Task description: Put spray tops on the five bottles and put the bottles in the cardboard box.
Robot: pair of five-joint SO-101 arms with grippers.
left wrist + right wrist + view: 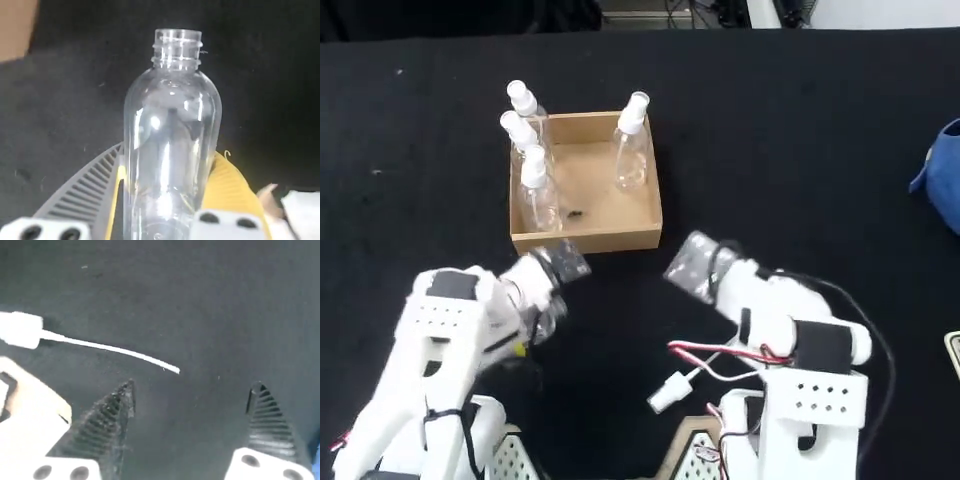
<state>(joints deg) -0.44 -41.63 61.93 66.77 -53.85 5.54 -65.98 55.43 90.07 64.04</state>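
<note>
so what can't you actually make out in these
- Left wrist view: the base of the held bottle is cut off by the picture's edge.
- Right wrist view: the head of the spray top runs past the picture's edge.
- High view: the dark speck on the floor of the cardboard box is too small to identify.
- High view: the blue thing is cut off at the right edge.

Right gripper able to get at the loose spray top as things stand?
Probably yes. The right gripper is open and empty, the spray top lies bare on the table, nothing between. It sits close to the arm's base, though.
</note>
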